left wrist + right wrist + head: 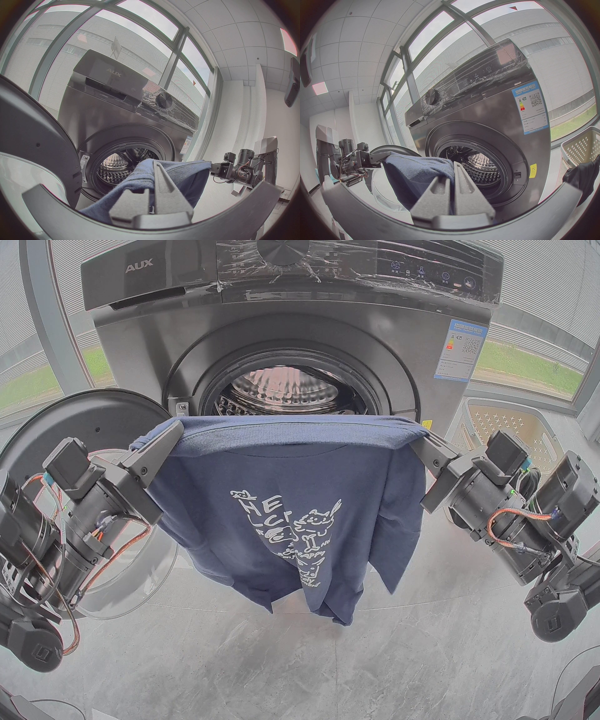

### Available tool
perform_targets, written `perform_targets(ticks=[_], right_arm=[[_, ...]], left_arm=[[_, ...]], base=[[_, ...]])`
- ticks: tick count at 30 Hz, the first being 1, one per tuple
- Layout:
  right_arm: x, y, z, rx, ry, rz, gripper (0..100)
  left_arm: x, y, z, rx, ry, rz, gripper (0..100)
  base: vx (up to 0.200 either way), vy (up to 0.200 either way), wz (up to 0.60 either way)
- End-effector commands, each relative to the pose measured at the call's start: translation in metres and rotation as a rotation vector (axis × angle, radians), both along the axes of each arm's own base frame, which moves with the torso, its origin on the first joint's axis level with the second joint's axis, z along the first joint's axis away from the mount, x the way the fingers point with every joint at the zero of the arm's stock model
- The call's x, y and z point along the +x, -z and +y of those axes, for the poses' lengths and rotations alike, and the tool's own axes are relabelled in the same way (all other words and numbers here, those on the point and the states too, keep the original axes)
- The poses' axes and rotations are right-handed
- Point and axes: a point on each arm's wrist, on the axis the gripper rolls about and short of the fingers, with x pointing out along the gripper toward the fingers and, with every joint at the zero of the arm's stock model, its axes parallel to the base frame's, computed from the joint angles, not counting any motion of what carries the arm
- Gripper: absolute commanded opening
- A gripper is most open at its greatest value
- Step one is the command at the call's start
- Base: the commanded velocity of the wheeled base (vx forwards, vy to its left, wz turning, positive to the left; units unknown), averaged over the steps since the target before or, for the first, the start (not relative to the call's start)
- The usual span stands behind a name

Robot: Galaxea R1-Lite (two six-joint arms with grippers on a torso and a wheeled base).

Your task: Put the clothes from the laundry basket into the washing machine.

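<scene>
The left pincer and right pincer each clamp the soft navy T-shirt, stretched taut before the washing machine and its round, ribbed steel drum. A perforated laundry basket stands beside.

The floor is grey stone-look tile with pale veining and a thin curved seam running across it. A washing machine stands on it, straight ahead, with its round door swung open to the robot's left above the tiles. Just beside the machine, on the robot's right, a pale perforated laundry basket sits on the floor near the window.
</scene>
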Motion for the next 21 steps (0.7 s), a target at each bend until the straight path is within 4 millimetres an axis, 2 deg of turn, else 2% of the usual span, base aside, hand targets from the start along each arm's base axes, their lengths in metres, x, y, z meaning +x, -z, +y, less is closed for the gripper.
perform_targets(ticks=[1, 5, 14, 21], right_arm=[[0.003, -0.012, 0.000, 0.037, 0.027, -0.030, 0], [0.004, -0.022, 0.000, 0.087, 0.047, -0.041, 0], [0.007, -0.027, -0.004, 0.098, 0.066, -0.056, 0], [0.006, -0.026, -0.003, 0.097, 0.060, -0.053, 0]], left_arm=[[-0.002, -0.002, -0.002, -0.002, 0.011, -0.008, 0], [-0.008, 0.005, -0.010, 0.012, 0.054, 0.017, 0], [-0.007, 0.008, -0.011, 0.021, 0.054, 0.029, 0], [-0.004, 0.012, -0.026, 0.033, 0.105, 0.039, 0]], base=[[0.000, 0.000, 0.00], [0.000, 0.000, 0.00], [0.000, 0.000, 0.00], [0.000, 0.000, 0.00]])
